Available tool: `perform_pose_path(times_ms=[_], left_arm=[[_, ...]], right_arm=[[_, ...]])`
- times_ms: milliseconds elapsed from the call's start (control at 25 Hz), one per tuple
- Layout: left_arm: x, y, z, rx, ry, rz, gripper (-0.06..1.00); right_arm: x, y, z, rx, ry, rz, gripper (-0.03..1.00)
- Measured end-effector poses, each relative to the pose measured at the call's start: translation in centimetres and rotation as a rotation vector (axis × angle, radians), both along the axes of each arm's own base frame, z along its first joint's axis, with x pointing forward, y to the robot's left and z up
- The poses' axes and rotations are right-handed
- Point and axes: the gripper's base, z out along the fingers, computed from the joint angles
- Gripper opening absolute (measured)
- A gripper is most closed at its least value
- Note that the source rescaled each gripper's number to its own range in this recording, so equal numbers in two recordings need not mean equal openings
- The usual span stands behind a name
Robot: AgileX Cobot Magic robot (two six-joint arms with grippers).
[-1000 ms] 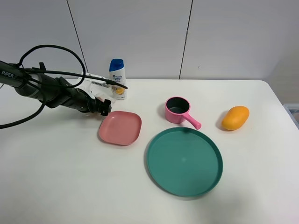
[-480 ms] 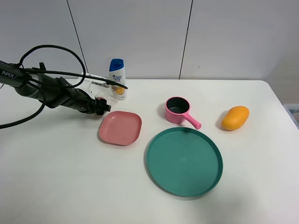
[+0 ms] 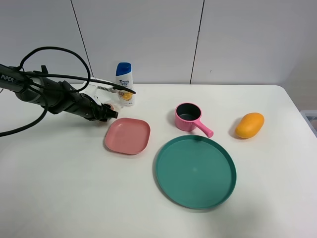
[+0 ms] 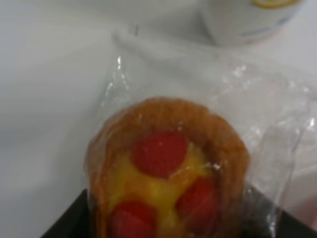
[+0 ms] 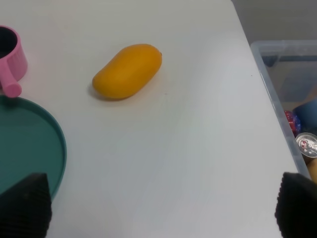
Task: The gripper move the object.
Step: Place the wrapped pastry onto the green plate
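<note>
the left gripper (image 3: 106, 113) hangs low over the white table (image 3: 59, 188), at about 10 o'clock on the tabletop as the high camera sees it. its black arm (image 3: 49, 96) comes in from 9 o'clock. the wrapped pastry (image 4: 167, 166) is right at its tip. in the left wrist view it is a round golden-brown tart with yellow filling and three red spots. it sits inside clear crinkly plastic that spreads past it over the white surface. the dark fingers (image 4: 64, 225) show on either side of the pastry, but the gripper is shut. whether they have hold of its plastic i cannot tell, nor whether it rests on the table or is raised off it.

a white shampoo bottle (image 3: 124, 83) with a blue cap stands upright at 1 o'clock from the pastry, just beside the wrapper. a pink square plate (image 3: 128, 135) lies at 5 o'clock from the left gripper, near but apart. at 3 o'clock from that plate is a small pink saucepan (image 3: 187, 117), its handle pointing to 4 o'clock. at 6 o'clock from the saucepan lies a big teal round plate (image 3: 195, 171), its rim close to the handle's end. a mango (image 3: 249, 125) lies at 3 o'clock from the saucepan, well apart.

the right gripper (image 5: 161, 208) is outside the high view. its wrist camera shows two dark fingertips far apart, wide open, with only bare table between them. a clear plastic bin (image 5: 277, 89) stands off the table's edge on the mango's side, with a drink can (image 5: 307, 145) in it.
</note>
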Motion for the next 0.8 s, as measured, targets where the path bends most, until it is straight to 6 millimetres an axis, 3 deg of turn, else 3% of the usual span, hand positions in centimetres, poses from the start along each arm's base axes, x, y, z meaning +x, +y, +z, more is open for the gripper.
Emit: perform_pose_path(times_ms=[240, 440, 800], left_arm=[[-0.6, -0.6, 3.2, -0.06, 0.006, -0.051, 0.0], [-1.5, -1.0, 7.7, -0.114, -0.033, -0.108, 0.0], [-7.1, -2.2, 14.7, -0.256, 0.144, -0.39, 0.0]], right_arm=[[0.0, 0.0, 0.0, 0.0, 0.0, 0.0, 1.0], [0.0, 0.0, 0.0, 0.0, 0.0, 0.0, 1.0], [0.0, 0.0, 0.0, 0.0, 0.0, 0.0, 1.0]])
